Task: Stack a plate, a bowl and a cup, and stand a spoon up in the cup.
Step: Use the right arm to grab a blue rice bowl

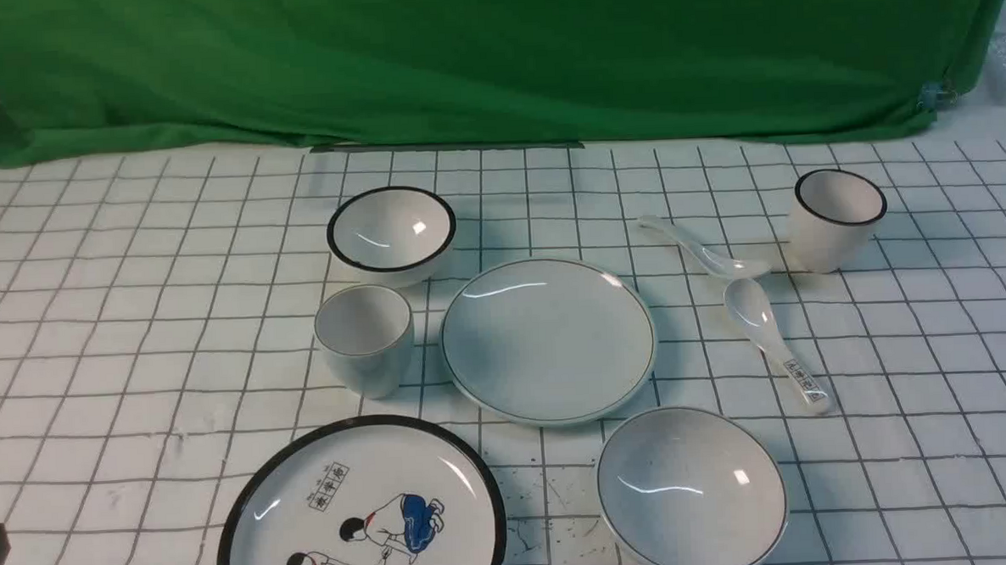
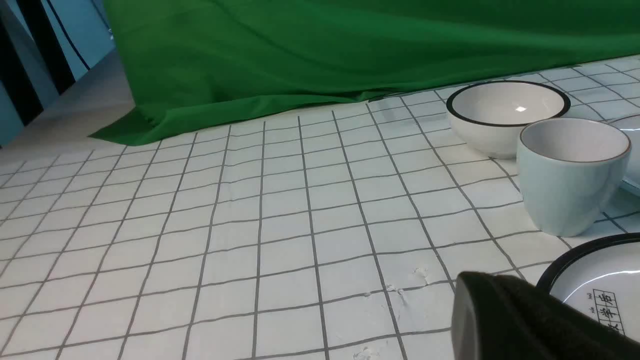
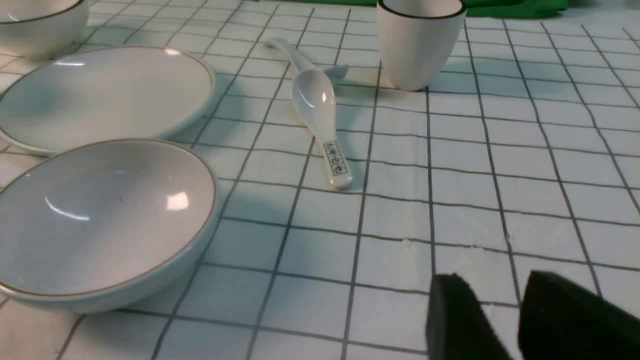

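- my left gripper [image 2: 480, 310] is clenched, the dark pads pressed together with nothing between them; it sits well above the checked table [image 1: 132, 333] at my near left.
- my right gripper [image 3: 500, 305] is released: a gap shows between the two pads and nothing is in it. it hangs well above the table at my near right.
- the plate [image 1: 548, 340] lies flat in the middle of the table with nothing on it.
- the bowl [image 1: 690, 491] stands upright just beside the plate, on its near right side.
- the cup [image 1: 363, 327] stands upright just left of the plate, with the black-rimmed bowl [image 1: 391, 232] right behind it.
- the spoon [image 1: 697, 244] lies on the table behind and to the right of the plate, its scoop end toward the black-rimmed cup [image 1: 835, 217].
- the labelled spoon [image 1: 773, 339] lies just beside that scoop end; i cannot tell whether they touch.
- the cartoon plate [image 1: 360, 509] sits nearest me on the left, in front of the cup.
- a green cloth [image 1: 493, 54] hangs along the far edge.
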Motion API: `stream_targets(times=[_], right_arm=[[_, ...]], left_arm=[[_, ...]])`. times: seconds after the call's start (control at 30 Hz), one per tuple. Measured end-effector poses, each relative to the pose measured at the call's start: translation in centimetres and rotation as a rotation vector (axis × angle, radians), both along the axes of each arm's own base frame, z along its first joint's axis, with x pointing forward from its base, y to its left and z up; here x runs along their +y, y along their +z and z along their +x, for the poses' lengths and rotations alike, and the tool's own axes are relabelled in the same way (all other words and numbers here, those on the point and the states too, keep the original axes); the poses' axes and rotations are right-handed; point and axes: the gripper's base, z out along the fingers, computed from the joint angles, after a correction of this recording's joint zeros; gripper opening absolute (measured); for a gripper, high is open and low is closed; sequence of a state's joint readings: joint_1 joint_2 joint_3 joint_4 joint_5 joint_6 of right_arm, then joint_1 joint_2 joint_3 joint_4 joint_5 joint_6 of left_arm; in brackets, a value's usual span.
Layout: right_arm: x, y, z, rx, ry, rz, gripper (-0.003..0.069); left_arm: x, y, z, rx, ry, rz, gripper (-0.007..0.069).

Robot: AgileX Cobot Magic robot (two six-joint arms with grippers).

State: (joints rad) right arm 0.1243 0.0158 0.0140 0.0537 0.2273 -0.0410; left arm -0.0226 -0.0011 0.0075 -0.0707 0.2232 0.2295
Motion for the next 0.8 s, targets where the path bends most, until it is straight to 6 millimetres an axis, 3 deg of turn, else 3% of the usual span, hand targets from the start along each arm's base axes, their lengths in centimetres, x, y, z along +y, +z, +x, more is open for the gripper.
stream_targets(times=[0.6, 0.77, 0.8], right_arm=[[0.0, 0.0, 0.0, 0.0, 0.0, 0.0, 0.0239], [0.0, 0.0, 0.0, 0.0, 0.0, 0.0, 0.0239], [0.1, 0.1, 0.0, -0.007, -0.011, 0.067, 0.0239]], left_arm=[[0.0, 0.1, 0.0, -0.012, 0.002, 0.007, 0.0021], [0.1, 1.7, 0.1, -0.174, 0.02, -0.268, 0.0021], [0.4, 2.8, 0.0, -0.297, 0.038, -0.452, 0.0021]])
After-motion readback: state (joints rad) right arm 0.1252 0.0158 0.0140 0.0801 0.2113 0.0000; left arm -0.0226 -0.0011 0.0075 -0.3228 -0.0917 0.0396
